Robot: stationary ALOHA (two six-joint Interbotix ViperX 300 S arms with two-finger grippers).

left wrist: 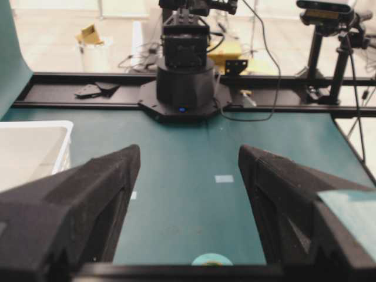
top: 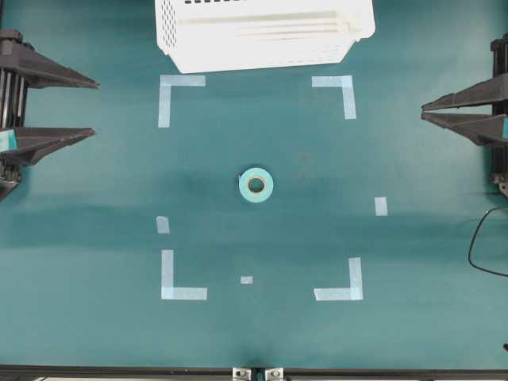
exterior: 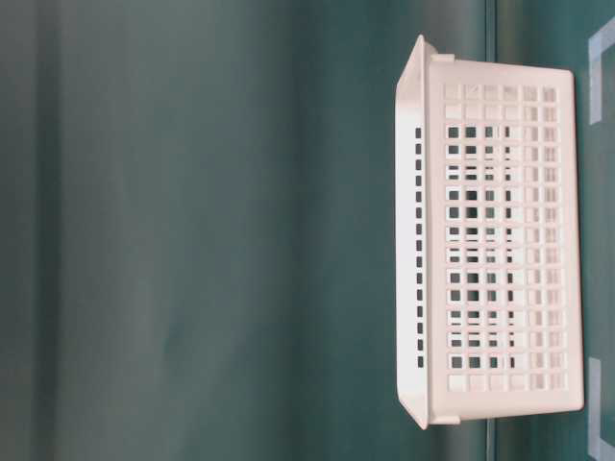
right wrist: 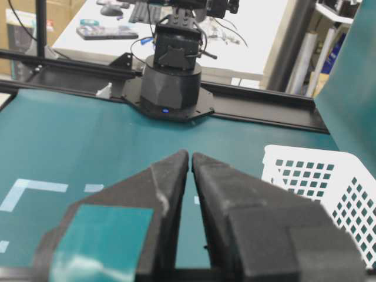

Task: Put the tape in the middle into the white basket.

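**Tape waits in the middle**

We see the tape (top: 255, 184) lying flat in the middle of the table, well apart from the white basket (top: 262, 36). Our left gripper (top: 89, 107) is spread wide and empty. Our right gripper (top: 427, 109) is nearly pinched together, empty. If it comes down pinched, it could knock the roll away.

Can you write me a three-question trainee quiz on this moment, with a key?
1. True or false: the tape already lies inside the basket.
2. Which gripper has its jaws spread wide: A) left gripper B) right gripper?
3. Fill in: the tape lies flat on the ____, inside the marked corners.

Key: 1 false; 2 A; 3 table.
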